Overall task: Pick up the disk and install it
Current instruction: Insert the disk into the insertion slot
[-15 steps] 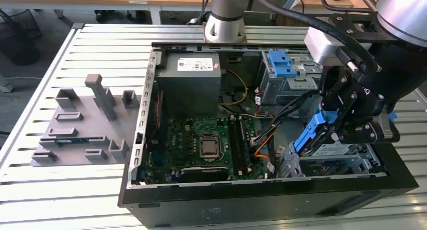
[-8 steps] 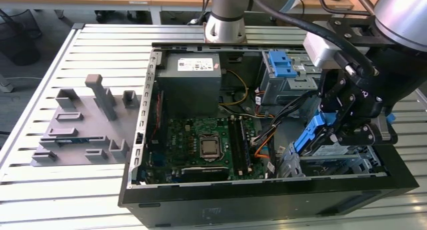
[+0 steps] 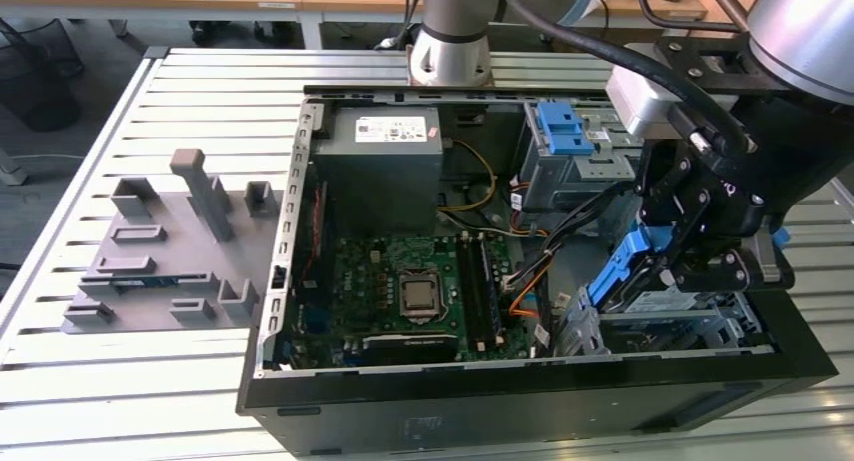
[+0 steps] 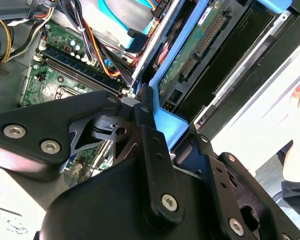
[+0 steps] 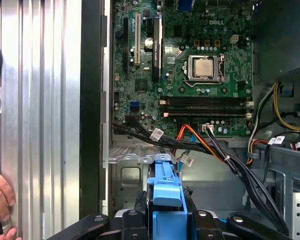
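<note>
One open computer case (image 3: 534, 381) lies on the slatted table (image 3: 120, 401), its side off, and it serves as the landmark for all else. Inside it, the green motherboard (image 3: 400, 281) takes the middle of the case floor, the grey power supply (image 3: 378, 141) sits at the case's far end next to the arm's base, and a grey drive cage (image 3: 681, 326) fills the near corner on the exterior view's right. A bundle of black, orange and yellow cables (image 5: 210, 145) runs between the motherboard and that cage.

The tool (image 3: 694, 266) hangs over the cage corner of the case, clamped on the disk (image 3: 627, 271) by its blue carrier frame (the frame sits pinched between the black fingers (image 4: 147, 130) in the second wrist view). The disk is tilted, its low end at the mouth of the cage, not yet seated as far as I can judge.

Risks: the frame could catch on the cage's metal rail if the tilt is wrong, and jam. The loose cables lie close to the bay and could be trapped or pulled. A narrow grip on plastic may let the disk twist. A person's hand (image 5: 0, 197) rests on the table just outside the case wall, near the arm's reach.
</note>
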`<state>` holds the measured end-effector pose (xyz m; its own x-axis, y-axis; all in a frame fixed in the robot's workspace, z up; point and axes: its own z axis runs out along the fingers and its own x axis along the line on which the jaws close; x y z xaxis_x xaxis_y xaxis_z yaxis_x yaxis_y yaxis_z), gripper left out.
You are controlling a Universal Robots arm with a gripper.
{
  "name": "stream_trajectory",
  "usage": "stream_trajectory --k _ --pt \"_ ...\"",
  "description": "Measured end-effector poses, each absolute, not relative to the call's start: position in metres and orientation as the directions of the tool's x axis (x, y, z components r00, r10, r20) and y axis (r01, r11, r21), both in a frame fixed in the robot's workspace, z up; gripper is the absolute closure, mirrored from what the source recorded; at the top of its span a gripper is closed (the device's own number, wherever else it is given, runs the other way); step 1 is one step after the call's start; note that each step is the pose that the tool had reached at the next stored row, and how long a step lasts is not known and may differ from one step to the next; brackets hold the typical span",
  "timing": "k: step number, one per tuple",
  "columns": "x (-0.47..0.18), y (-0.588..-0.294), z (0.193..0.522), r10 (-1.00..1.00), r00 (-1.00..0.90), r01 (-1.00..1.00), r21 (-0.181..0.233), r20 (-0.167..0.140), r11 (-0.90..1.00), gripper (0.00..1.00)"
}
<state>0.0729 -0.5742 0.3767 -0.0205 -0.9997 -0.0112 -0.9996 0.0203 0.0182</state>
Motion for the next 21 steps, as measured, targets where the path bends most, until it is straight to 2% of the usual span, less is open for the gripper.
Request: stream_trajectory --k 21 --pt "0.073 -0.574 0.363 -1.0 -0.02 -1.0 0.018 -0.011 0.02 0.64"
